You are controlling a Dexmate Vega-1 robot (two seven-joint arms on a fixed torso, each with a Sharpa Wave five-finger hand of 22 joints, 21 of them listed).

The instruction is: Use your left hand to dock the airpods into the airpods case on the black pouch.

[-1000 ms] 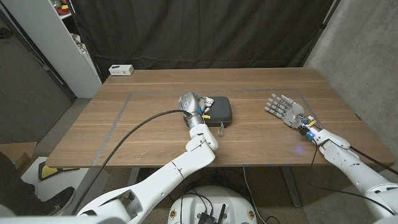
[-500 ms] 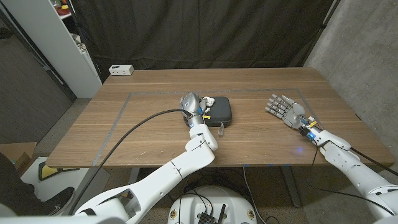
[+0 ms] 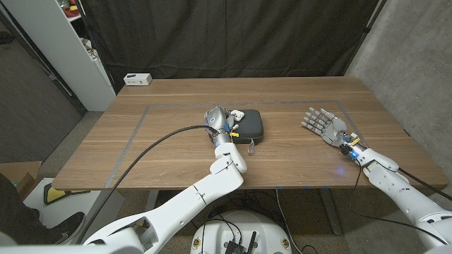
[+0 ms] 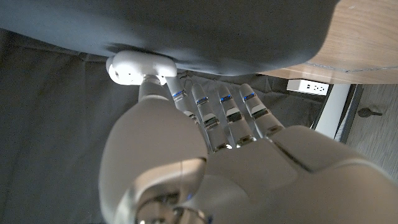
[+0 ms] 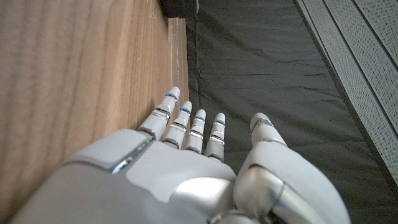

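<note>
The black pouch (image 3: 248, 126) lies at the table's middle, and the white airpods case (image 3: 235, 113) sits at the middle of its far edge. My left hand (image 3: 218, 120) is at the pouch's left end, right beside the case. In the left wrist view its fingers (image 4: 227, 112) reach out straight and apart under the pouch (image 4: 236, 31), and one fingertip touches the white case (image 4: 132, 67). I cannot make out any loose airpods. My right hand (image 3: 325, 122) is over the table's right side with its fingers spread and nothing in it; the right wrist view shows its fingers (image 5: 193, 127) the same way.
A small white box (image 3: 138, 80) stands at the table's far left edge. A grey tape outline (image 3: 145, 116) marks the tabletop around the pouch. The pouch's zipper pull (image 3: 252, 147) hangs toward the near side. A white shelf unit (image 3: 70, 42) stands to the left.
My left hand has shifted slightly at the pouch's left end, and a little more of the white case shows beside it. The right hand has not moved.
</note>
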